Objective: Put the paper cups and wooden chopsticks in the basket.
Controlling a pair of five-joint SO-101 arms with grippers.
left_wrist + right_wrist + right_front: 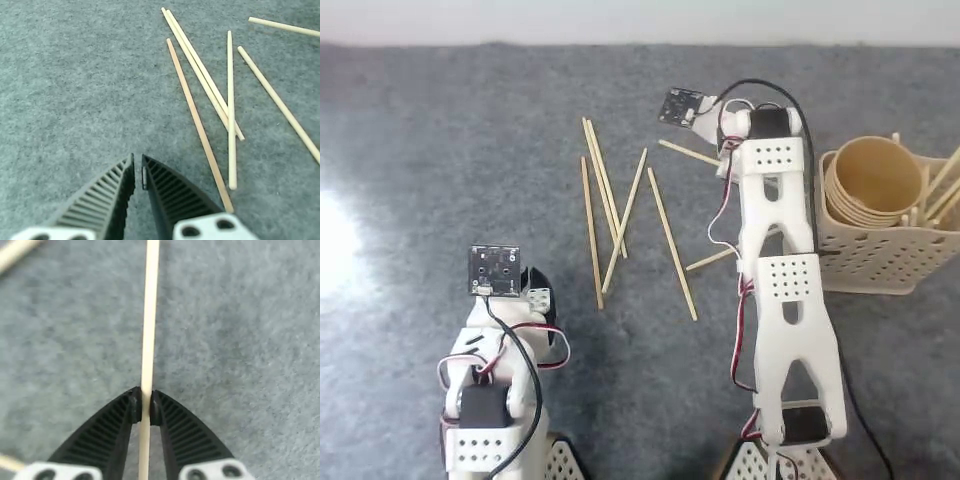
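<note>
Grey felt-like cloth covers the table in the high view. At 3 o'clock stands a beige perforated plastic basket. It already holds a nested stack of tan paper cups and a few upright basket chopsticks, so the cup half of the job looks finished. Loose pale wooden chopsticks lie fanned from the centre towards 12 o'clock, about five of them. One more lies near 1 o'clock, and another is partly under the white right arm. That arm stretches from 5 o'clock up to 1 o'clock. The white left arm sits folded at 7 o'clock, apart from the fan.

In the left wrist view, the black ribbed left gripper has its jaws drawn almost together. Only a slit shows between them, and they grip nothing. Several of the loose sticks lie on the cloth beyond its tips, not touching them.

In the right wrist view, the black ribbed right gripper is pinched tight on a single wooden chopstick, which runs straight out between the tips. Whether this stick is lifted off the cloth cannot be told.

Judging by this, roughly seven sticks have yet to reach the basket, including the pinched one.
</note>
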